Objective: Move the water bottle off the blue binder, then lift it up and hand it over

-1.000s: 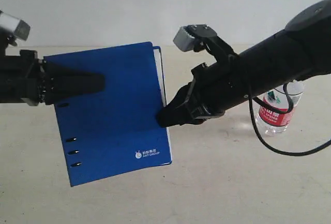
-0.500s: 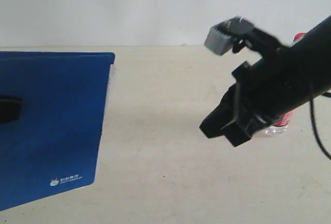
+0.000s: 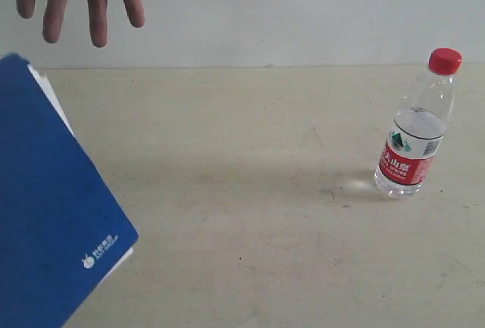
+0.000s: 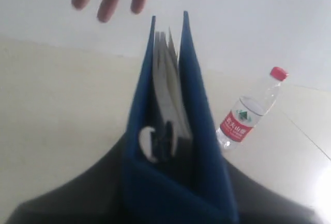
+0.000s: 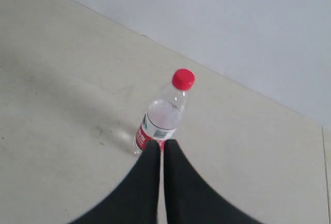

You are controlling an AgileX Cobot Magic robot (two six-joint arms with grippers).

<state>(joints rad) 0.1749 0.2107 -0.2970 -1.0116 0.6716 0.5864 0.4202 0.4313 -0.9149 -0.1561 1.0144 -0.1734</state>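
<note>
The left hand (image 4: 176,149) is clamped on the spine end of the blue binder (image 3: 53,214), one jaw against each cover. The binder is off the bench (image 3: 242,192) and tilted, its free edge pointing away from the hand. The person's fingers (image 3: 97,14) are spread just past that far edge, not yet touching it. So the step in hand looks like the handover itself.

To do it well, the grip should stay firm until those fingers have closed on the cover. Letting go sooner would drop the binder flat onto the bench. The covers gape at the far end and the white pages (image 4: 168,84) fan loose between them. The free edge should therefore go up to the fingers slowly and straight along the line the left hand points. No twist, or the pages will spill sideways. Once the person has hold, the jaws should part fully and the hand draw straight back, so neither jaw drags on a cover.

The water bottle (image 3: 413,139) stands upright on the bench, clear of the binder and well away from the left hand. It sits well beyond the tips of the right hand (image 5: 161,149), whose jaws are pressed together and hold nothing. That hand need not be kept still, since a nudge forward would not reach the bottle.
</note>
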